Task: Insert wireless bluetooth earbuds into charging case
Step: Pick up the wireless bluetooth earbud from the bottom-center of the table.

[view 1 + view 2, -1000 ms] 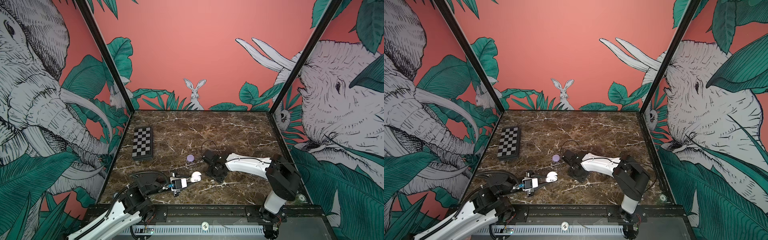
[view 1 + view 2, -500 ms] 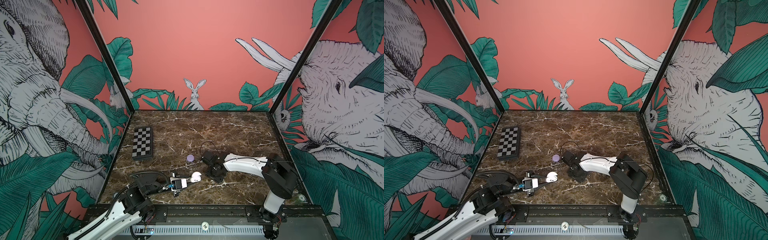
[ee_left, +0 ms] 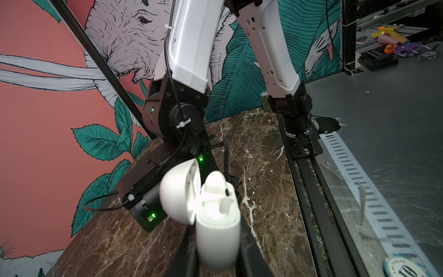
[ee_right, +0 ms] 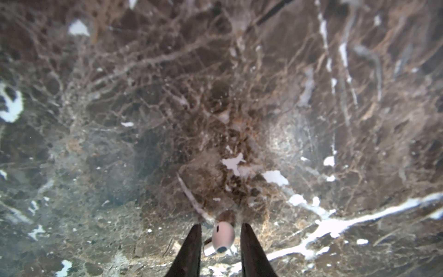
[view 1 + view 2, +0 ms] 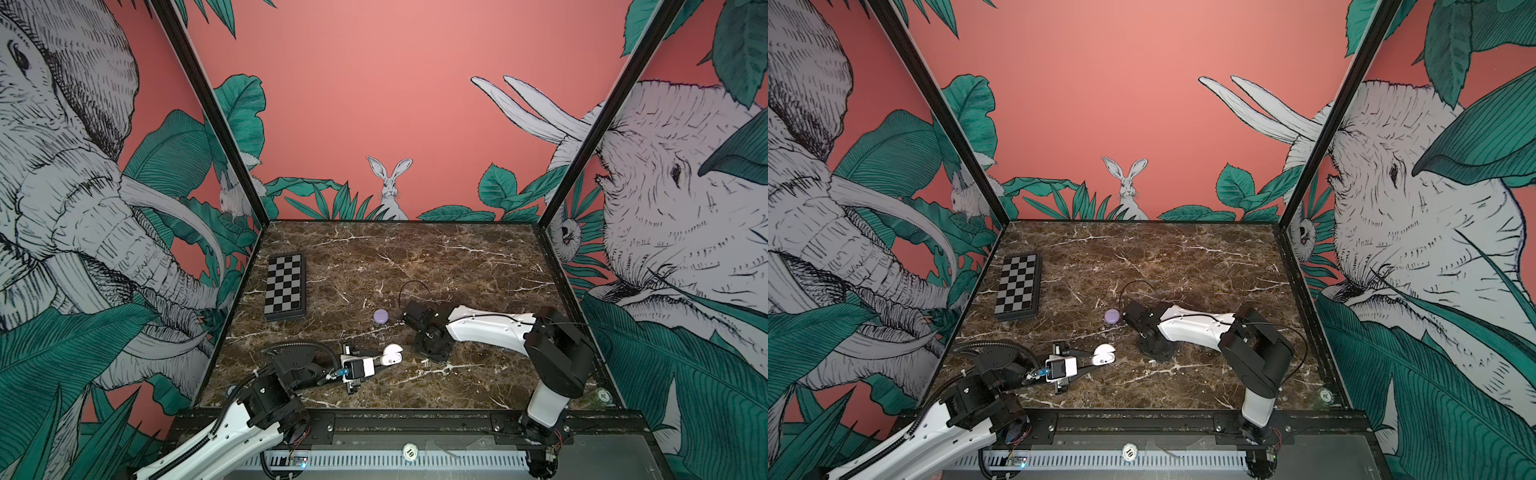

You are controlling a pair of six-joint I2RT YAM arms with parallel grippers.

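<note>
My left gripper (image 3: 218, 250) is shut on the body of a white charging case (image 3: 217, 230), held well above the front of the table (image 5: 478, 266). The lid (image 3: 179, 191) is swung open and one white earbud (image 3: 214, 182) sits in a slot. The case (image 5: 392, 354) (image 5: 1104, 354) shows in both top views. My right gripper (image 4: 220, 225) points straight down at the marble just right of the case. A pale stemmed earbud (image 4: 223, 236) lies between its fingers (image 4: 191, 247) with a narrow gap on each side. From above, the right gripper (image 5: 432, 353) hides this earbud.
A closed lilac round case (image 5: 381, 316) lies just behind the two grippers. A folded chessboard (image 5: 285, 293) sits at the back left. A poker chip (image 5: 409, 452) rests on the front rail, and another (image 5: 601, 397) is at the front right corner.
The right gripper's jaws have narrowed around the earbud and the right arm has shifted slightly left. The left arm and its case have not moved.
</note>
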